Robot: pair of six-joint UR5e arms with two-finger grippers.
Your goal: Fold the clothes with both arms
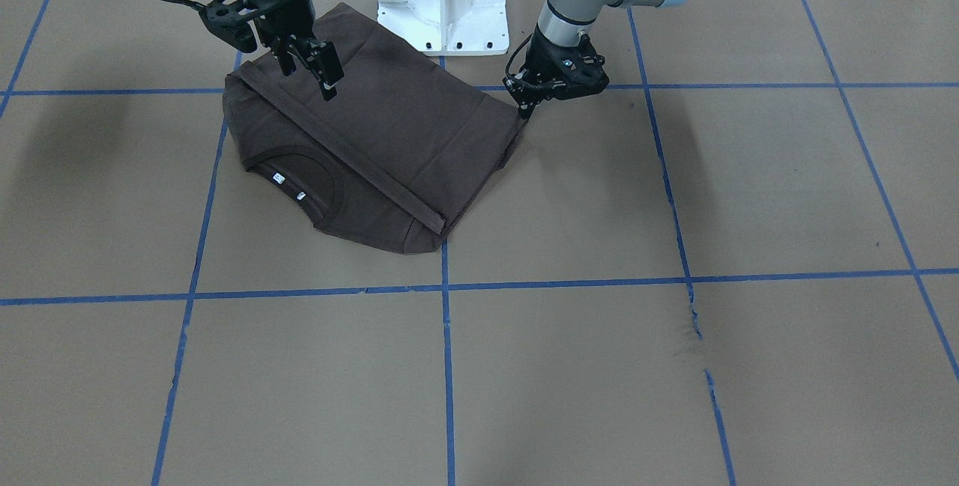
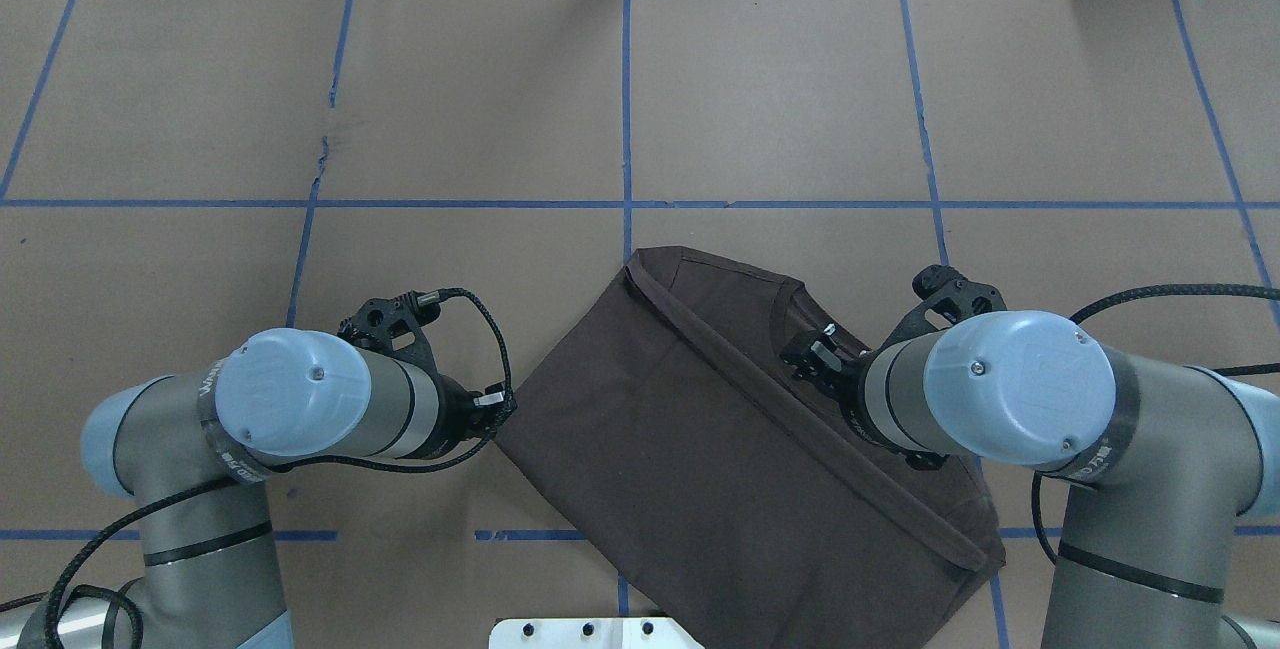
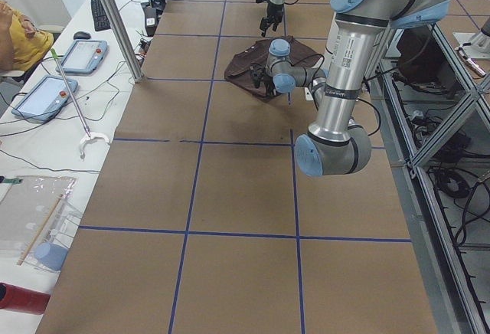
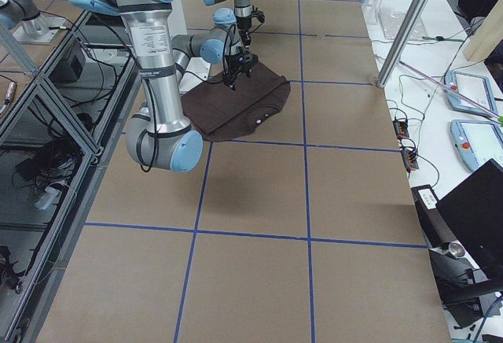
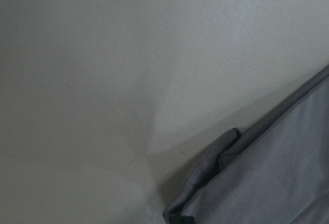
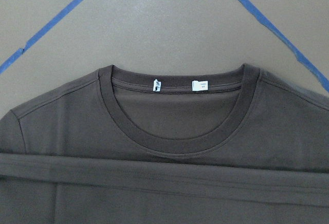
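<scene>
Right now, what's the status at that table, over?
Right tool open above T-shirt. Left tool at its corner, grip unclear. T-shirt half folded, collar showing. Nothing blocking.

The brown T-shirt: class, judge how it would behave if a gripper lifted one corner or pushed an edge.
Probably floppy: the T-shirt lies flat with a soft folded-over band, so a lifted corner would likely leave the rest draping and sagging. Pushed, it would likely bunch rather than slide whole, judging by its rumpled corner.

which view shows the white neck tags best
The right wrist-mounted view: both neck tags sit close and sharp inside the collar. The front-facing view shows them as tiny white specks; overhead and left wrist show none; side views are too far.
</scene>
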